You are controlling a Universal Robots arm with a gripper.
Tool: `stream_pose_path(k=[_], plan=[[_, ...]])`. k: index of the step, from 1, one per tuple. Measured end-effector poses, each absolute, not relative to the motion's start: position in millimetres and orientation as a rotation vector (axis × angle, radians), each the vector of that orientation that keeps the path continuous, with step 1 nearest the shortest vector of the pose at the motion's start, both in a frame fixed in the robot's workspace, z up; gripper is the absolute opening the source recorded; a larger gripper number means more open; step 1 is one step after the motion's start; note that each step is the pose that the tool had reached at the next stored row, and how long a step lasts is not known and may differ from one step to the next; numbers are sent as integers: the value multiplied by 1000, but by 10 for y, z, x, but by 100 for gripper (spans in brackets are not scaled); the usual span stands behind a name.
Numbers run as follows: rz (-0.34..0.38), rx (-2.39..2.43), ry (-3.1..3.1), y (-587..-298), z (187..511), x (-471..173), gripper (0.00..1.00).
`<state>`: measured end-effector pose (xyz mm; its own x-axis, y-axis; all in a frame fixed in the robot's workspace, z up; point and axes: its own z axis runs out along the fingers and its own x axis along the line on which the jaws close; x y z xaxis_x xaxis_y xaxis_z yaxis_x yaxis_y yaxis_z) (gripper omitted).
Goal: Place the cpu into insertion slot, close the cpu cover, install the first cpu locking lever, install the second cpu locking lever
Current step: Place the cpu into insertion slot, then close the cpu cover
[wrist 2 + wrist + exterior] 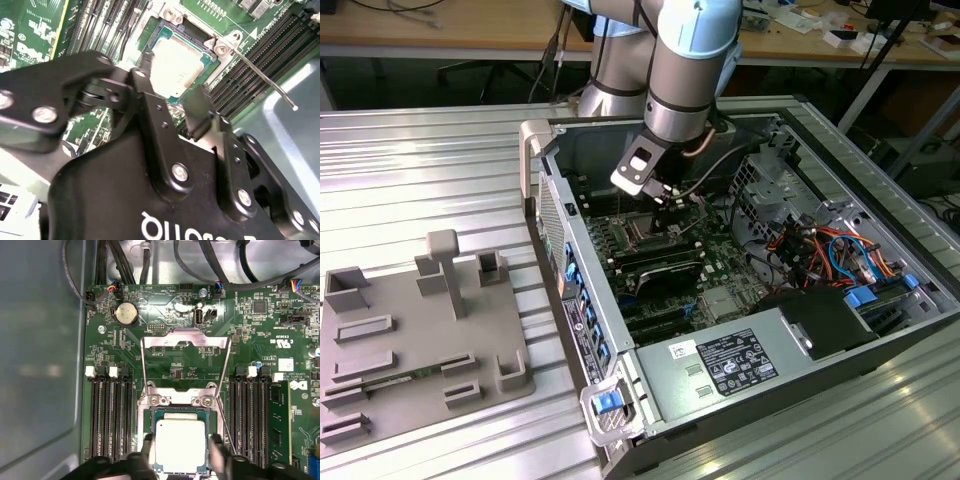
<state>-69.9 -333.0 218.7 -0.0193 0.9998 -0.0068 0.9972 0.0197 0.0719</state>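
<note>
Silvery cpu point(181, 445) lies in the socket point(175, 413) between the 2 parted fingers point(218, 454).

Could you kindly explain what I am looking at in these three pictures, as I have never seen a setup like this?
The exterior view comes from a camera standing off the machine. It shows a robot arm reaching down into an open computer case that lies on a ribbed metal table. At the exterior view's left sits a grey tray of holders. The power supply, with its white label, sits inside the case. The two wrist views come from cameras riding on the arm, looking past its black tool at the green motherboard. There the cpu, a small silvery square, lies in its socket with the tool right over it. Whether the tool grips it I cannot tell. The cpu cover, a thin metal frame, stands open.
</note>
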Motion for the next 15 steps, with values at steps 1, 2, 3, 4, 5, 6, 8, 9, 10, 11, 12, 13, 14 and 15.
stream_pose_path(k=[1, 2, 3, 4, 5, 6, 8, 9, 10, 11, 12, 13, 14, 15], plan=[[72, 2160, 2203, -3330, 2198, -697, 47], [72, 2161, 2203, -3330, 2201, -697, 42], [72, 2161, 2203, -3330, 2201, -697, 35], [72, 2161, 2203, -3330, 2202, -697, 35], [72, 2161, 2203, -3330, 2203, -698, 23], [72, 2161, 2203, -3330, 2203, -697, 17], [72, 2161, 2203, -3330, 2203, -698, 11], [72, 2161, 2203, -3330, 2203, -697, 11], [72, 2161, 2203, -3330, 2204, -698, 11], [72, 2161, 2203, -3330, 2204, -697, 11], [72, 2161, 2203, -3330, 2204, -698, 11], [72, 2161, 2203, -3330, 2204, -697, 11], [72, 2161, 2203, -3330, 2205, -698, 11], [72, 2161, 2203, -3330, 2206, -697, 11]])
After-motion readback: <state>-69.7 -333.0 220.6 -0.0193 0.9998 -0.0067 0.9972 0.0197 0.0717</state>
